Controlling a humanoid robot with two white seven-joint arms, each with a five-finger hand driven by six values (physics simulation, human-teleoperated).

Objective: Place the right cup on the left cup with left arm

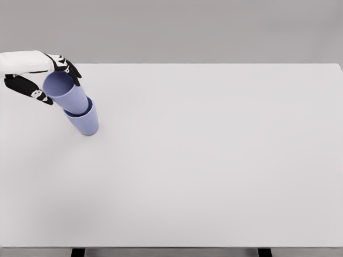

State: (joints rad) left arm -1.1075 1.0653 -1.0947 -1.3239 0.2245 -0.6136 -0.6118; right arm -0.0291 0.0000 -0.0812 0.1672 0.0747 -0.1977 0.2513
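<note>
Left hand comes in from the 9 o'clock edge of the head view, up near the 10 o'clock corner. White forearm, black fingers with white joint marks. Fingers curled around the rim of the upper cup: one set over the far side of the rim, the thumb side under the near-left side. Hand is closed on that cup, a grasp and not a loose hover.

Upper cup is blue-lavender, tilted, its open mouth facing up and toward 10 o'clock so the inside shows. Its base sits down inside the lower cup, so the two are nested. Lower cup is the same color, standing on the tabletop, also looking slightly leaned in this view; its rim shows as a darker band around the upper cup's body. How deep the upper cup is seated cannot be told.

The stack is in the 9-to-10 o'clock part of the tabletop, near the far-left corner, at 4 o'clock from the hand.

Tabletop is plain white and fills most of the frame; grey wall behind at 12 o'clock. Dark table legs peek out under the near edge at 6 o'clock, left and right.

Right arm does not show.
</note>
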